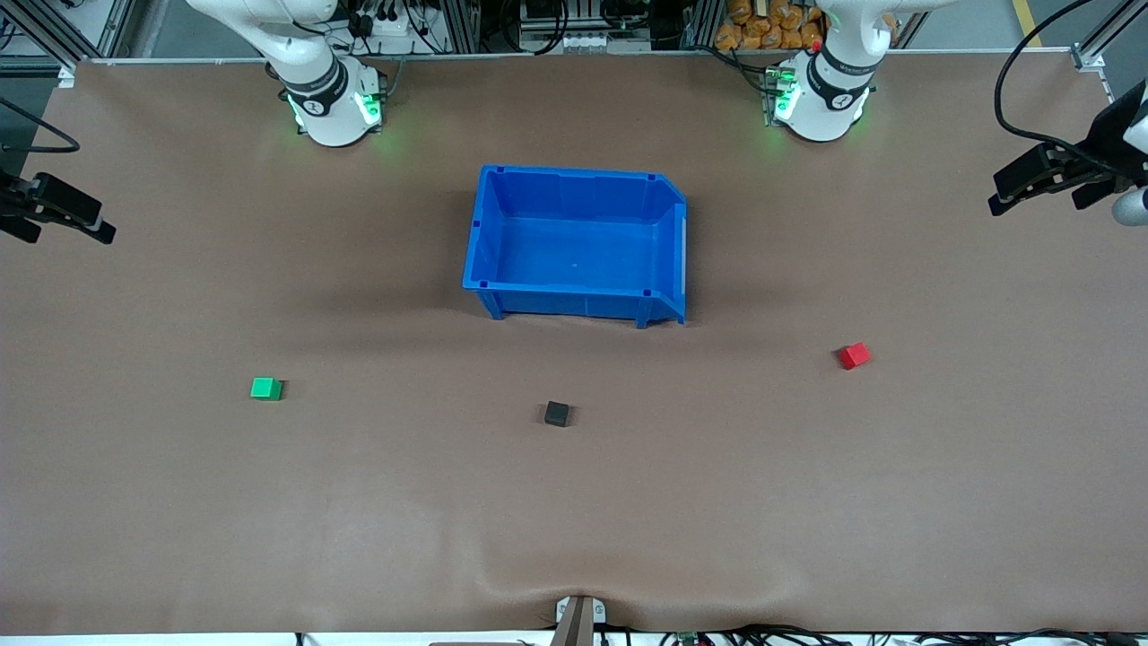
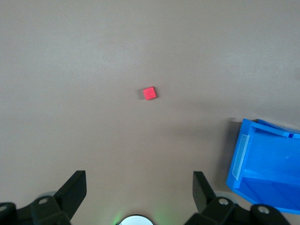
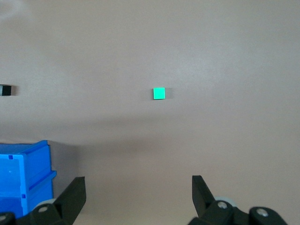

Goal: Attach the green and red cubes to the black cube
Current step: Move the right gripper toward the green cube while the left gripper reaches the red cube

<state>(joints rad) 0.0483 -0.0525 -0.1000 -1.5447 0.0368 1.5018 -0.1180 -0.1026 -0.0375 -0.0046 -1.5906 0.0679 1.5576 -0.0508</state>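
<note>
The black cube (image 1: pixel 556 413) sits alone on the brown table (image 1: pixel 574 520), nearer the front camera than the blue bin (image 1: pixel 578 309) and roughly midway between its two partners. The green cube (image 1: pixel 265 388) lies well apart from it toward the right arm's end of the table; the red cube (image 1: pixel 854 355) lies well apart toward the left arm's end, slightly farther from the camera. None of the three touches another.

The blue bin, an open-topped plastic storage bin with one cut-down side facing the left arm's end, stands mid-table with nothing inside it.

The front view takes in all three cubes at once. The left wrist view shows only the red cube (image 2: pixel 149 93) and a corner of the bin (image 2: pixel 262 164). The right wrist view shows the green cube (image 3: pixel 159 93), a corner of the bin (image 3: pixel 23 173) and the black cube (image 3: pixel 5 90) cut by the frame's edge.

Both arms wait, raised at the table's ends, with the wrists reaching into the front view's side edges. The left gripper (image 2: pixel 138 187) hangs high over bare table with the red cube in its sights, fingers (image 2: pixel 75 190) spread wide and holding nothing. The right gripper (image 3: pixel 138 187) hangs likewise looking onto the green cube, its fingers (image 3: pixel 75 192) equally far apart and empty.
</note>
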